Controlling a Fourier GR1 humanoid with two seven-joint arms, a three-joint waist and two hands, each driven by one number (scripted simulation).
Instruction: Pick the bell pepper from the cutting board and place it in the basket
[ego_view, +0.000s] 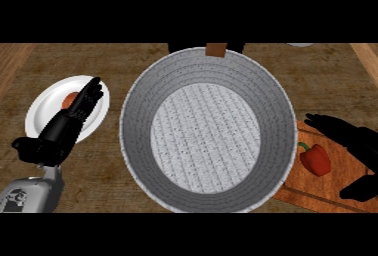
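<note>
A red bell pepper (315, 159) with a green stem lies on the wooden cutting board (317, 192) at the right. My right hand (353, 141) hovers just right of the pepper, fingers straight and open, thumb showing lower down, not touching the pepper. A large grey woven basket (204, 129) fills the middle of the view and overlaps the board's left edge. My left hand (70, 122) stands open at the left with fingers up, over a white plate.
The white plate (46, 107) at the left carries a small reddish-brown item (69, 99), partly hidden by my left hand. A brown tag (215, 49) sits at the basket's far rim. The wooden counter (118, 185) surrounds everything.
</note>
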